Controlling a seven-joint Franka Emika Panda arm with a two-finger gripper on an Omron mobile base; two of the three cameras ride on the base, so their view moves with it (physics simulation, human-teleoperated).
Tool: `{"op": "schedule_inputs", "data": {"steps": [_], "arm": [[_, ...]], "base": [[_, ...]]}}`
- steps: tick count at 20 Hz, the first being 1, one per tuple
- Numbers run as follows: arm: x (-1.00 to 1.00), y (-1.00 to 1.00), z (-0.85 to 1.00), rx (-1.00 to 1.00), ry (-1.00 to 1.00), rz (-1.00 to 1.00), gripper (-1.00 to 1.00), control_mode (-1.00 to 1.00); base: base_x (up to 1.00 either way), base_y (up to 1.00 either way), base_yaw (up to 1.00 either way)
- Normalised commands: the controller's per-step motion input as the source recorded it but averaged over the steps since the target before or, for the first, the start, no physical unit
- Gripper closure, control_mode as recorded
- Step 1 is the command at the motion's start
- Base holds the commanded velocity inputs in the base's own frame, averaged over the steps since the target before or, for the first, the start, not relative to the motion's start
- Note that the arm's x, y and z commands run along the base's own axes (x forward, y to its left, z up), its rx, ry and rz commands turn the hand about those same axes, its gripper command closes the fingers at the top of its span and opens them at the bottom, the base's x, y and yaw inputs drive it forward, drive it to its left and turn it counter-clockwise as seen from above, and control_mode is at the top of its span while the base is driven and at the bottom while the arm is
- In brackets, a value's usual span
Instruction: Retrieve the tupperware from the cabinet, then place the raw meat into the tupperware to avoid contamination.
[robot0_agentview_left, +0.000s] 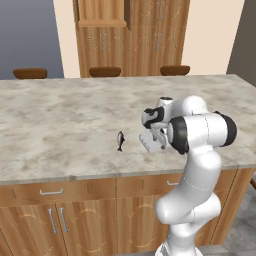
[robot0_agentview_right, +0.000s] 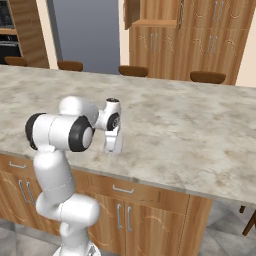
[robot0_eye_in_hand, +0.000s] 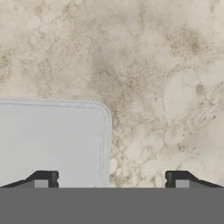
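Tupperware (robot0_eye_in_hand: 52, 144) sat on the marble counter (robot0_agentview_left: 60, 115), below the gripper (robot0_eye_in_hand: 111, 179), whose fingers were spread wide, holding nothing; fish (robot0_agentview_left: 120, 140) lay nearby.

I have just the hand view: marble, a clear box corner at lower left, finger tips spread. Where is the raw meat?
Observer: The raw meat lies on the counter, left of the tupperware in the left base view, not touching it.
Operator: Is the box near an edge?
Observer: Yes, it sits close to the counter's front edge, below the hand.
Operator: And the cabinet?
Observer: The cabinet stands beyond the counter, with one upper door open.
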Motion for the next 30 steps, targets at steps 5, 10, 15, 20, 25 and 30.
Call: {"op": "schedule_inputs", "data": {"steps": [5,10,15,20,25,30], "arm": [[0.15,0.16,0.49,0.0,0.07,0.38,-1.0,-1.0],[0.16,0.41,0.46,-0.01,0.01,0.35,-1.0,-1.0],[0.41,0.55,0.09,-0.01,-0.02,0.24,-1.0,-1.0],[0.55,0.67,0.03,-0.03,-0.01,0.17,-1.0,-1.0],[0.65,0.79,-0.28,-0.05,0.01,0.02,-1.0,-1.0],[0.4,0.51,-0.16,-0.04,-0.04,-0.09,-1.0,-1.0]], "base": [[0.0,0.0,0.0],[0.0,0.0,0.0],[0.0,0.0,0.0],[0.0,0.0,0.0],[0.0,0.0,0.0],[0.0,0.0,0.0]]}}
